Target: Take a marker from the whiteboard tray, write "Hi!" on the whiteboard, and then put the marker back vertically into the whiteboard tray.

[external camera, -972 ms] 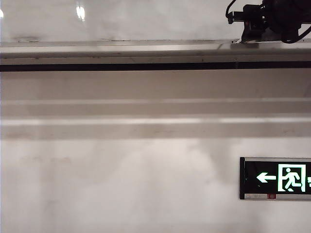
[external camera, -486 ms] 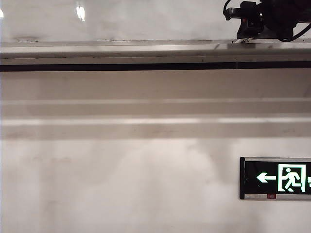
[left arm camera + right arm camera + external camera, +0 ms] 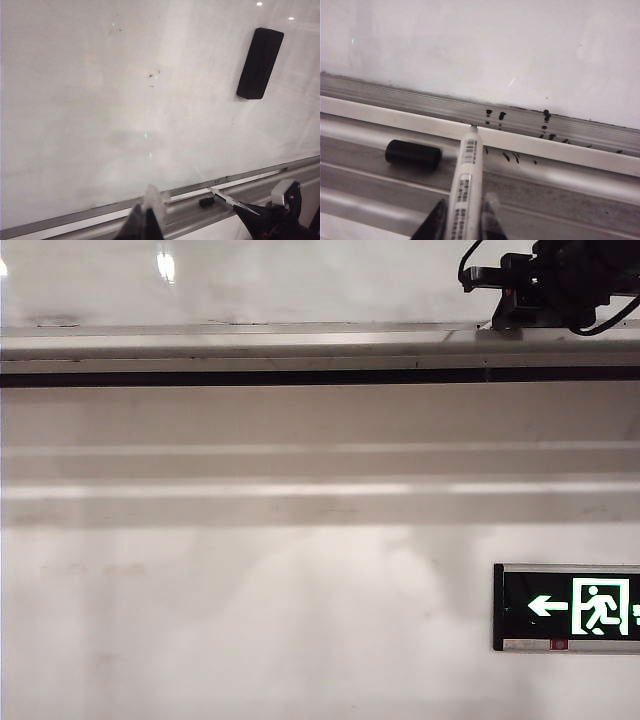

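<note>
Ribbed metal whiteboard tray [image 3: 560, 165]; right claw [image 3: 465, 220] pinching slim marker [image 3: 467, 185].

Matte whitish wall [image 3: 250, 620] with pale horizontal mouldings [image 3: 250, 468] running across; lit green-and-black exit sign [image 3: 568, 607] mounted at wall's lower right edge; ceiling light reflections [image 3: 165, 265] up top.
</note>
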You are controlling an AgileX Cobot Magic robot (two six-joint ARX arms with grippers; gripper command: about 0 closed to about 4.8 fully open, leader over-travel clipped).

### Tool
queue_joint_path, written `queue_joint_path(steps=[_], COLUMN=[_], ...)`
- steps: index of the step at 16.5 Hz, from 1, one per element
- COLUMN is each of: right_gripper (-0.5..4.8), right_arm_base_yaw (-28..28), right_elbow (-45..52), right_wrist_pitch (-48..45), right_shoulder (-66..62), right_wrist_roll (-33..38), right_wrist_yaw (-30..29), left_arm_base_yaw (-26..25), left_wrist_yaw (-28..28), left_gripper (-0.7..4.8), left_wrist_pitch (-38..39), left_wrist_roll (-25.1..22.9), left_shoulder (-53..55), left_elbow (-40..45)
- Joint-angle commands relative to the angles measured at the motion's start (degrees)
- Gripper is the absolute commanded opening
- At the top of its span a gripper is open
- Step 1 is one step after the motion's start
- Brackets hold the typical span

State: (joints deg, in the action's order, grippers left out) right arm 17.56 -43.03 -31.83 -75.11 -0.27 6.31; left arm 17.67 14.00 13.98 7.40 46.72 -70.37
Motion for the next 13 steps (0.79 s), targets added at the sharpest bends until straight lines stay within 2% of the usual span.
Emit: queue_joint_path(steps=[1, 4, 8, 13], right_gripper=[0.24, 0.2, 0.21, 0.2], right_arm_base_yaw=[0.0, 0.0, 0.1, 0.6], right_elbow=[-0.2, -0.2, -0.3, -0.9], right_wrist_pitch=[-1.4, -0.7, 7.7, 15.5], right_shoulder=[0.1, 1.1, 6.3, 16.0], right_wrist_roll=[0.2, 0.2, 0.3, 0.3], right_wrist_yaw=[0.1, 0.0, -0.3, -5.2], left_arm_base_yaw=[0.0, 0.0, 0.0, 0.0], left_wrist_yaw=[0.2, 0.2, 0.2, 0.2], left_gripper=[-0.05, -0.05, -0.05, -0.05], left_wrist_pitch=[-0.8, -0.8, -0.9, -0.9], left_wrist_roll=[0.2, 0.2, 0.2, 0.2], left_shoulder=[-0.1, -0.1, -0.1, -0.1], left_elbow=[-0.2, -0.2, -0.2, -0.2])
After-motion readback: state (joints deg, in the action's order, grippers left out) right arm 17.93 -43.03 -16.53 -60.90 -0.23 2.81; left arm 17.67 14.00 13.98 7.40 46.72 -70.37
